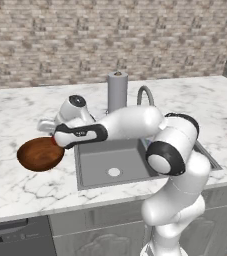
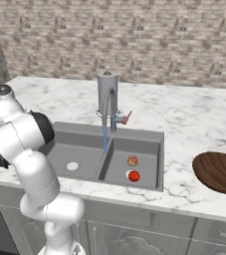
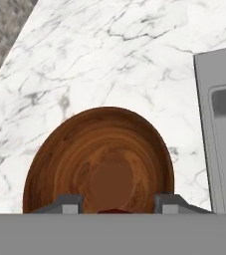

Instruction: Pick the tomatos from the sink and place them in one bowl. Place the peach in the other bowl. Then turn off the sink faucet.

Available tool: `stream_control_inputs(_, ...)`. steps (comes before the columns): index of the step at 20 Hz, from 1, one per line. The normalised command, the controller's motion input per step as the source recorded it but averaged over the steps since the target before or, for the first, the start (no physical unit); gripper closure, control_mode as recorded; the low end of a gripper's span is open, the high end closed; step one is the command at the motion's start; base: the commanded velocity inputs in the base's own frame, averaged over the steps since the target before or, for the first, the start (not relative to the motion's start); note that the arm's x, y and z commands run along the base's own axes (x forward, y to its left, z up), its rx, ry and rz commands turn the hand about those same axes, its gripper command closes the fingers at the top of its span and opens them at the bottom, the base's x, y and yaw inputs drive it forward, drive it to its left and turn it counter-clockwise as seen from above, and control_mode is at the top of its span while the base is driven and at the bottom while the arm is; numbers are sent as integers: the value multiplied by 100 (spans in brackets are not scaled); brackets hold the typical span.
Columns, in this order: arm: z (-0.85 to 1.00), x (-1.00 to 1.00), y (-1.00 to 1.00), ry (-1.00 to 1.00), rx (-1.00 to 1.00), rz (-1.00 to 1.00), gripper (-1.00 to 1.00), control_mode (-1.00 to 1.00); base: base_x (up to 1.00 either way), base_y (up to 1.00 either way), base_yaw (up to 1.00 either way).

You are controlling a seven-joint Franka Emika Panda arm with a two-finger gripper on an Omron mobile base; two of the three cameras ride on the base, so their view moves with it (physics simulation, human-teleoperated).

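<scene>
A red tomato is seen pinched between the gripper tips, directly above the round wooden bowl; being round, no long axis can be told. The bowl sits upright on the white marble counter, just left of the grey sink. A second tomato and the peach lie close together in the right basin. Water is seen running from the faucet. Another bowl rests further right. A brick wall stands behind.
</scene>
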Motion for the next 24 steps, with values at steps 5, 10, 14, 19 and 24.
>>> stream_control_inputs(5, -2, 0, 36, 0, -1, 0, 100, -100, 0, 0, 0)
stream_control_inputs(10, -6, 0, 32, 0, 0, 0, 100, -100, 0, 0, 0)
stream_control_inputs(14, -14, 0, 19, 0, 0, 0, 100, -100, 0, 0, 0)
stream_control_inputs(19, -18, 2, 1, 0, 0, 0, 100, -100, 0, 0, 0)
stream_control_inputs(24, -19, 2, 0, 0, 0, 0, 100, -100, 0, 0, 0)
